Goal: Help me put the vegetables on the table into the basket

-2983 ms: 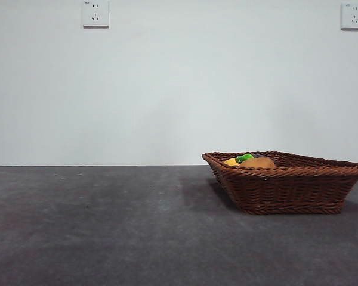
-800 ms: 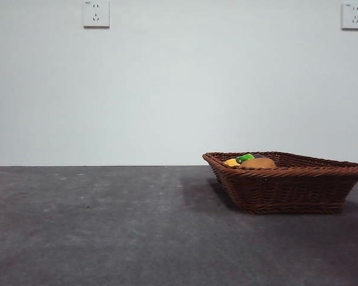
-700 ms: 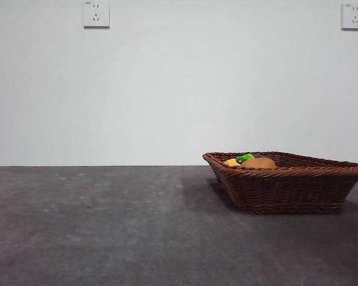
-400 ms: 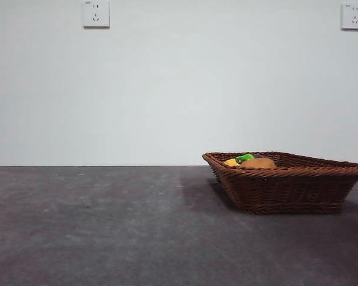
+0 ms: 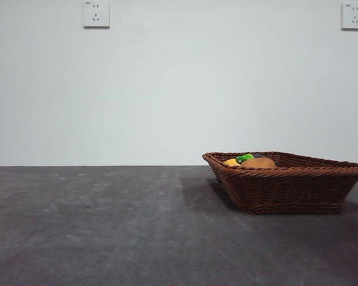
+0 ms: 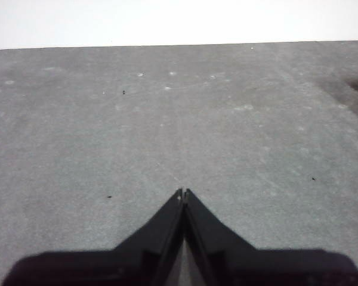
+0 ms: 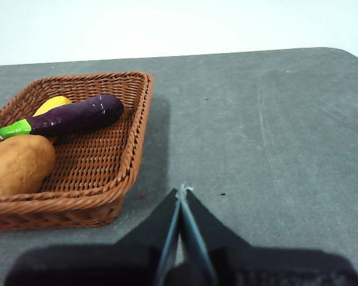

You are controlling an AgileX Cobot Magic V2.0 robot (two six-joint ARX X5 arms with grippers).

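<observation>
The wicker basket [image 5: 286, 187] stands on the dark grey table [image 5: 107, 226] at the right; it also shows in the right wrist view [image 7: 95, 167]. Inside it lie the purple eggplant [image 7: 71, 116] with its green stem end [image 5: 244, 158], the brown potato [image 7: 18, 164], also in the front view [image 5: 258, 162], and the yellow corn cob [image 7: 52, 103], mostly hidden under the eggplant. My right gripper [image 7: 182, 189] is shut and empty over bare table beside the basket. My left gripper [image 6: 182, 193] is shut and empty over bare table, away from the basket.
A white wall stands behind the table, with two sockets [image 5: 96, 14] high up. The table's far edge [image 6: 167, 46] shows in the left wrist view. Neither arm shows in the front view.
</observation>
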